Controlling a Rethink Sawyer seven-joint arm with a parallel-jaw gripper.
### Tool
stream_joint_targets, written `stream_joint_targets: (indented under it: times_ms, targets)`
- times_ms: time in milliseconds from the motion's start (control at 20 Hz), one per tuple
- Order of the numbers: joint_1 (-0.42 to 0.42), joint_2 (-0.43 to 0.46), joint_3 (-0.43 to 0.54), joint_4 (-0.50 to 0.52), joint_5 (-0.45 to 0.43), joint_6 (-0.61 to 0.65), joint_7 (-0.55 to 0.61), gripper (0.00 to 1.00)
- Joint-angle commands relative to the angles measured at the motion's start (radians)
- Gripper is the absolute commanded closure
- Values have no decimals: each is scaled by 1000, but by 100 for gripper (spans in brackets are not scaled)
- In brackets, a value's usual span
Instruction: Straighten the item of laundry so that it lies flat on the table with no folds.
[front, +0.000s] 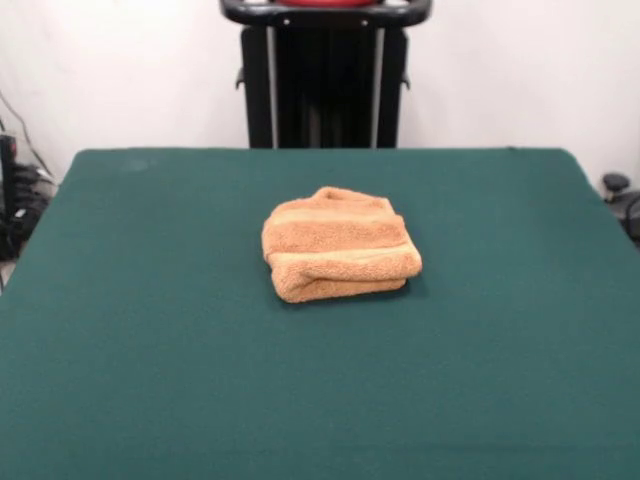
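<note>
front view: only one camera supplied; overhead not available.
towel location: the towel (340, 258) sits near the middle of the bench (150, 380), well apart from every edge.
towel state: folded over on itself into a thick, roughly square bundle; at least two or three layers are stacked, with a rolled fold along the near edge and a flat woven band visible across the upper layer.
gripper: not seen in this view; its state cannot be told. only the pedestal (325, 85) is seen at the top.
handling, weight: judged light; easily lifted by one pinch.
handling, stiffness: soft and limp terry; it is expected to drape and sag rather than hold shape when lifted.
handling, friction: fluffy pile on felt-like cloth is likely to cling, so dragging may bunch it rather than slide it.
handling, fragility: none; firm pinching is tolerated.
grasp point: the top layer's free edge at the far side of the bundle is suggested, near a corner, so only one layer is taken.
grasp risk: pinching the rolled near fold would likely take all layers together and move the bundle unopened.
task progress: not yet flat; unfolding is judged fully outstanding.
</note>
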Motion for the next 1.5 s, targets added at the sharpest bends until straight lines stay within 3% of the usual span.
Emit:
stream_joint_targets:
  times_ms: [50, 500, 900, 1300, 1500]
  targets:
    - [94, 19, -40, 71, -123, 15, 207, 0]
    - [130, 73, -71, 75, -295, -200, 190, 0]
    - [114, 185, -75, 78, -297, -295, 207, 0]
    - [230, 398, -230, 19, -302, -491, 274, 0]
    - [279, 458, -307, 5, -284, -567, 249, 0]
